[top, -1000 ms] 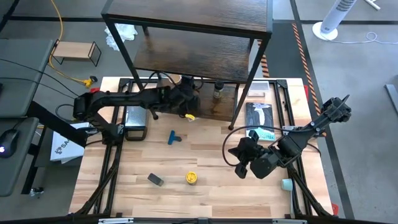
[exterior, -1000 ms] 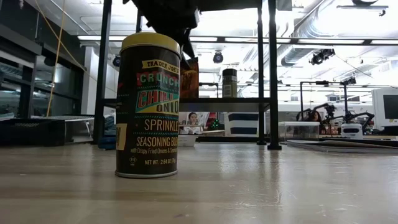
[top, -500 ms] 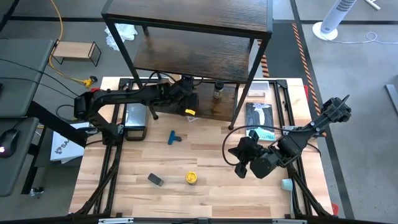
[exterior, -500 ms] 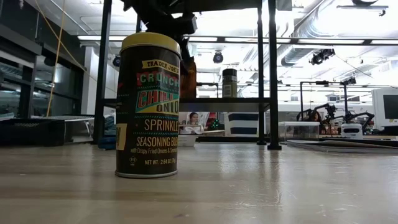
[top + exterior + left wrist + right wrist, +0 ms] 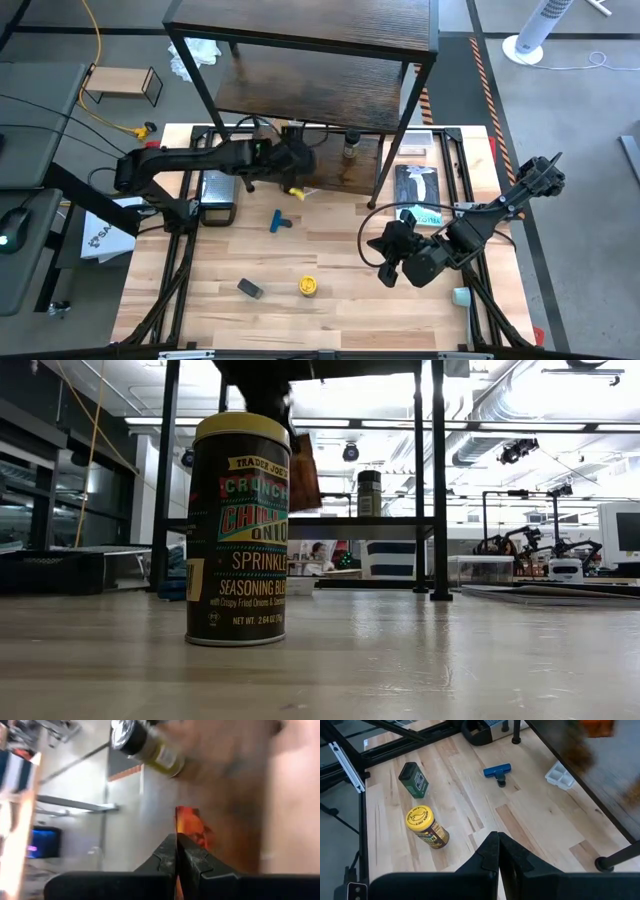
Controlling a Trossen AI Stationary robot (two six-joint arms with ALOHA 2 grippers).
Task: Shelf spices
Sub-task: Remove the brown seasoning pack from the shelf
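Your left gripper (image 5: 177,851) sits at the shelf's (image 5: 300,85) bottom board, clenched on the packet (image 5: 192,827). It is being lifted from there. Your right gripper (image 5: 497,851) waits clenched, well clear of the shelf.

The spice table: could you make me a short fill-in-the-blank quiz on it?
1. The jar standing on the table has a ____ lid.
2. The T-shaped plastic piece is ____ in colour.
3. The left gripper is by the shelf's ____ board, its jaws shut.

Missing words: yellow; blue; lowest

High view looks straight down on table (image 5: 330,300). Low view sits level, close behind yellow-lidded jar (image 5: 237,528). Both show shelf (image 5: 310,60).
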